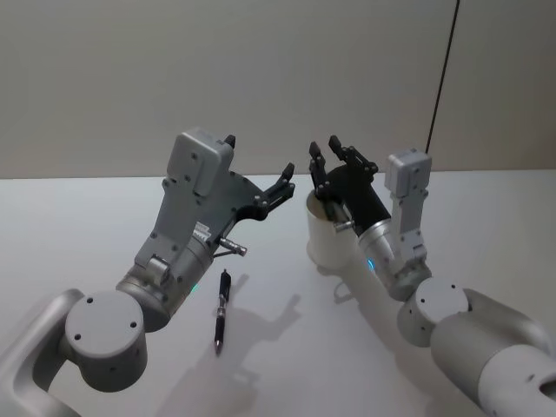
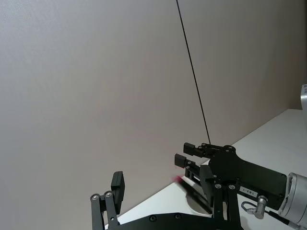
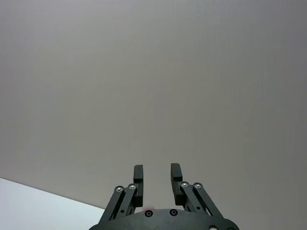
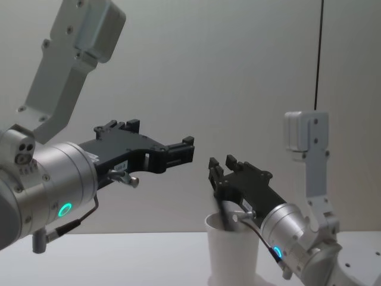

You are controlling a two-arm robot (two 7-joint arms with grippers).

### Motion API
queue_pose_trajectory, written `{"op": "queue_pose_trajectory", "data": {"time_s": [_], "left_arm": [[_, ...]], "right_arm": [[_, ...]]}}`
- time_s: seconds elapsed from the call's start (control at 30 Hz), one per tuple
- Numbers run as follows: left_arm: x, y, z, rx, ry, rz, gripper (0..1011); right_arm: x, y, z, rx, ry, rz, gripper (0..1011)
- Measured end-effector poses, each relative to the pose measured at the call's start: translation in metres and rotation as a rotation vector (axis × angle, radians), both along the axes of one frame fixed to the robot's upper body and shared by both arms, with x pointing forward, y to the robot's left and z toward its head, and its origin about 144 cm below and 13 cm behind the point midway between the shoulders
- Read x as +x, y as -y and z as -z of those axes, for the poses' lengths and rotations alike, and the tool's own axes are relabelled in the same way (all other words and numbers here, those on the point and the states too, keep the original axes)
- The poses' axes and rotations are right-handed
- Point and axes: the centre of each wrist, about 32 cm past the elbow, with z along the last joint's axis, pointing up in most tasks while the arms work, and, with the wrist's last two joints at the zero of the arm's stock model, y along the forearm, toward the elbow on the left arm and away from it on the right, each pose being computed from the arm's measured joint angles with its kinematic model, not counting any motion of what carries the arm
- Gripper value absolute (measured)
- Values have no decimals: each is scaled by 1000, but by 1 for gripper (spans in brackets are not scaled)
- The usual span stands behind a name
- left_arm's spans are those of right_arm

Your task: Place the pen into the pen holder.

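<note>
Pen (image 1: pixel 222 310) lying flat on the table (image 1: pixel 87 226), well apart from the pen holder (image 1: pixel 323 241), to its left. I read the right gripper (image 1: pixel 324 149) just above the holder's rim, fingers apart and empty. The left gripper (image 1: pixel 258 156) hangs left of the holder, fingers spread and empty.

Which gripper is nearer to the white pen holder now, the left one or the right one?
Right. The right gripper is open, just over the rim of the pen holder. The left gripper is raised in the air to its left, clearly apart from it.
</note>
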Motion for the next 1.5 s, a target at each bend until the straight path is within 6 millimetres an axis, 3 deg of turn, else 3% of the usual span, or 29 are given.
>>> {"op": "queue_pose_trajectory", "data": {"time_s": [0.33,0.47,0.8,1.2,1.5], "left_arm": [[0,0,0,0,0,0,1000],[0,0,0,0,0,0,1000],[0,0,0,0,0,0,1000],[0,0,0,0,0,0,1000],[0,0,0,0,0,0,999]], "right_arm": [[-1,1,1,3,-1,6,583],[-1,2,2,5,-3,10,746],[0,7,2,8,-4,19,1001],[6,22,-4,26,-20,33,1001],[-8,44,-21,40,-72,57,1001]]}}
